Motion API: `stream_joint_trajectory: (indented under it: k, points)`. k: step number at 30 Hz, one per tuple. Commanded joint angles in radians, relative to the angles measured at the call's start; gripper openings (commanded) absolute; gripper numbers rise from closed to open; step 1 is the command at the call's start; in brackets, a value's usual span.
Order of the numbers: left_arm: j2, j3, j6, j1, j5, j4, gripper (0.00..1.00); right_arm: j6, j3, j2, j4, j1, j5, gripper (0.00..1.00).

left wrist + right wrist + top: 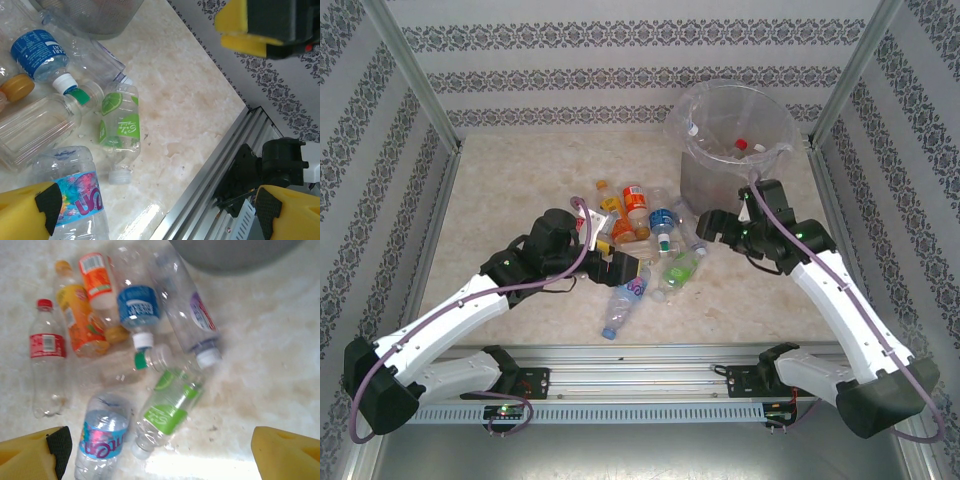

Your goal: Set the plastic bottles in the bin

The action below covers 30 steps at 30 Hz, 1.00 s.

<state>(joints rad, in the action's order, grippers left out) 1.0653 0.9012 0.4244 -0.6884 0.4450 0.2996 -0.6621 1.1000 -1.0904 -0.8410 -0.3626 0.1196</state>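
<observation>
Bin (pixel 712 188) stands far right on the table (pixel 500 180), upright and lined with a clear bag (pixel 678 125) that folds over the rim. Inside I see at least two bottles low in the bin, one red cap (pixel 741 144) and one white cap (pixel 758 148); I can't count more through the plastic.

The other plastic bottles (pixel 650 245) lie loose on the table in a heap just left of and nearer than the bin, between the two arms. From the right wrist I pick out a green-label bottle (pixel 167 412), a blue-and-pink-label bottle (pixel 102 440) near it, a blue-label bottle (pixel 139 302), a red-label bottle (pixel 46 345) at the left of the heap, two orange ones (pixel 80 315) and a clear one with a purple label (pixel 192 315) closest to the bin wall. All are on their sides.

Left gripper (pixel 620 262) is over the near left of the heap, jaws spread wide, nothing between them. Right gripper (pixel 705 225) is just beside the bin's near wall, above the heap's right edge, jaws also spread, holding nothing.
</observation>
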Motion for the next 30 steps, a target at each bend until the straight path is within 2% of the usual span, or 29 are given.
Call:
stream_joint_trajectory:
  k: [1,13,18,30]
  points:
    - [-0.027,-0.009,-0.031,-0.012,0.020,-0.060,1.00,-0.100,-0.038,0.006,-0.028,-0.034,-0.060,0.93]
    - [-0.032,-0.028,0.006,-0.013,-0.041,-0.143,1.00,-0.228,-0.155,-0.101,0.099,-0.167,-0.128,0.93]
    - [-0.009,-0.020,0.029,-0.013,-0.055,-0.155,1.00,-0.271,-0.193,-0.132,0.148,-0.185,-0.153,0.94]
    - [-0.008,-0.007,0.062,-0.013,-0.087,-0.148,1.00,-0.325,-0.253,-0.255,0.320,-0.209,-0.117,0.92]
